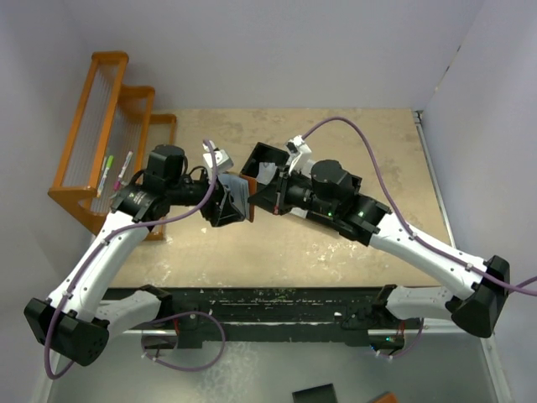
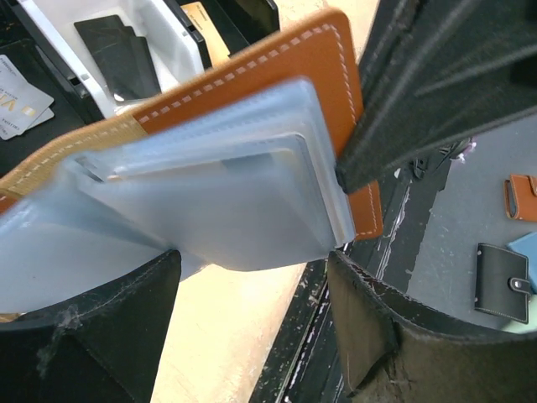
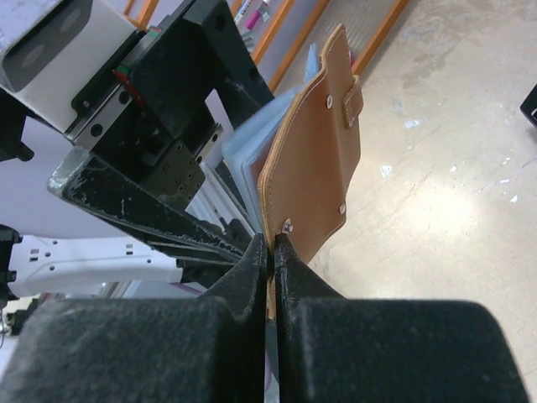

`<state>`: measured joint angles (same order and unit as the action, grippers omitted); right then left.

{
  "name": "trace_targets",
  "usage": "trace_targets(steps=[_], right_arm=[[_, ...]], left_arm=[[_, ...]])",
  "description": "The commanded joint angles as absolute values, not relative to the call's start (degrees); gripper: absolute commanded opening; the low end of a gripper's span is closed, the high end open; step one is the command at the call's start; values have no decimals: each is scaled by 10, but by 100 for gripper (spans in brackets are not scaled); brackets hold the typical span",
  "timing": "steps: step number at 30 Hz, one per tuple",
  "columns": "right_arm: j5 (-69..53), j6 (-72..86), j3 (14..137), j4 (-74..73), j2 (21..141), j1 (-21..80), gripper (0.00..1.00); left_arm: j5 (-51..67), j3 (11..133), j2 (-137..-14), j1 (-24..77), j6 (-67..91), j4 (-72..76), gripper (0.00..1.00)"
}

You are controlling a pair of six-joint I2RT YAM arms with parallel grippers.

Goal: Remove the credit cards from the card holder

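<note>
The card holder [image 1: 242, 191], a brown leather wallet, hangs in the air between my two grippers. My right gripper [image 3: 271, 248] is shut on the edge of its brown cover [image 3: 315, 159], near a snap. Its pale blue-grey sleeves [image 2: 226, 193] fan out toward my left gripper [image 2: 252, 277]. That gripper is open, and the sleeves' lower edge reaches in between its fingers [image 2: 84, 336]. No card shows clearly in the sleeves. Credit cards lie in the tray behind: black ones [image 2: 117, 54], a gold-orange one [image 2: 205, 25] and pale ones [image 2: 17, 96].
The black-and-white tray [image 1: 268, 164] stands just behind the grippers. An orange wire rack [image 1: 109, 126] with pens stands at the left. Below the table's near edge lie a black wallet [image 2: 503, 281] and a brown one [image 2: 522, 197].
</note>
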<state>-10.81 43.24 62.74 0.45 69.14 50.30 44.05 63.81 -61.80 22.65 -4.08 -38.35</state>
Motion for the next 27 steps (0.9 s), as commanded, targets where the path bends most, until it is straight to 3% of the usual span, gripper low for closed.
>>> trace_targets(steps=[1,27], right_arm=[[-57,423,663,4,694,528,0],[-66,417,582,19,590,532,0]], left_arm=[[434,639,-613,230,-34,-367,74],[432,671,-591,228,-53,-410,45]])
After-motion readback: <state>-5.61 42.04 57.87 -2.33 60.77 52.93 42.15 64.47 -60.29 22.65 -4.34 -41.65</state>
